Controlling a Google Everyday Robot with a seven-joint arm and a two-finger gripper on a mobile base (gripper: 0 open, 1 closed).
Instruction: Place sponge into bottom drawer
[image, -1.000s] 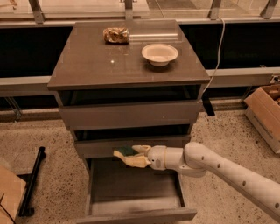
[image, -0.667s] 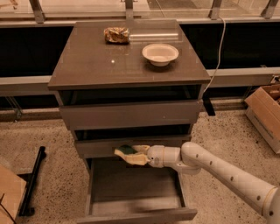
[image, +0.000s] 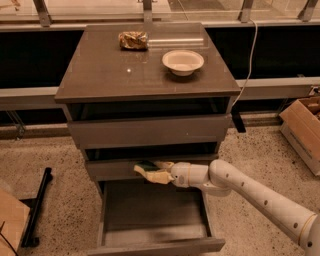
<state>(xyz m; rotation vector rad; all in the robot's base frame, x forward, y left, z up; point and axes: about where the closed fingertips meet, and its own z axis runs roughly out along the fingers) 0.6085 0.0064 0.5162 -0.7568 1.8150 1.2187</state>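
And here's the white tool (image: 161, 173), reaching in from 4 o'clock on its pale jointed arm, clamped on the small sponge (image: 148, 171) with the dark green scouring top. The sponge hangs in the air right in front of the grey-brown middle drawer front (image: 112, 170), over the 12 o'clock end of the pulled-out grey bottom drawer (image: 150, 212). Now the danger! The sponge looks very near that middle front, so a lift or a push towards 12 o'clock could scrape it and twist it in the grip. Let go from up here and light foam may bounce (it weighs next to nothing) and hop the low wall onto the speckled floor. Lowering has its own trap: the forearm crosses near the drawer's 3 o'clock wall and could knock it. As for contents, the bottom drawer shows only plain grey floor, and the two drawers above hide theirs. On the brown desk (image: 110, 70), the round cream bowl (image: 183, 61) at 1 o'clock looks empty, with the shiny gold-brown foil packet (image: 133, 40) at 11 o'clock.
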